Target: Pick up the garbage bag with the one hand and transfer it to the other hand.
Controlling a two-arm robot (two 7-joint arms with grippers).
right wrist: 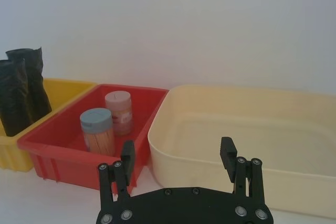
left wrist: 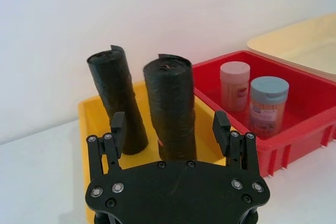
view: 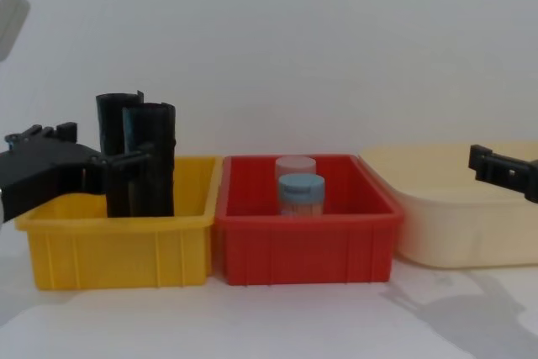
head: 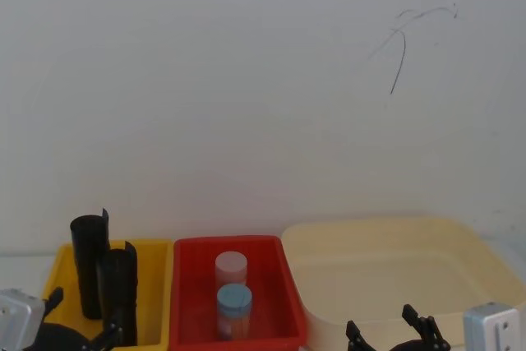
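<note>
A: What lies nearest?

B: A bare strip of white counter (view: 269,325) runs open across the whole front. Over it on the left, the left pincer (left wrist: 169,121) is at the yellow bin (view: 118,250) with its fingers spread apart. On the right, the right pincer (head: 385,328) hangs by the near rim of the cream tub (view: 445,224), fingers apart too, holding nothing.

A: And the garbage bag?

B: The garbage bag (left wrist: 169,93) stands upright in the yellow bin, the nearer of two black rolls. From the left wrist it sits in the gap between the spread fingers. I cannot tell whether either finger touches it.

A: What crowds it?

B: The other black roll (left wrist: 116,98) stands just behind it and to the left, leaning a little, with a ragged flap on top. The two are very close. Both rise well above the bin's rim, with open air over them.

A: To the right?

B: The red bin (view: 303,250) sits close against the yellow one. In it a blue-lidded jar (view: 300,195) stands upright, with a pale-lidded jar (view: 296,164) just behind. The cream tub comes next, close beside the red bin.

A: Farthest back?

B: A plain white wall (head: 246,80) behind the bins, with a thin dark scratch (head: 401,55) high on the right.
</note>
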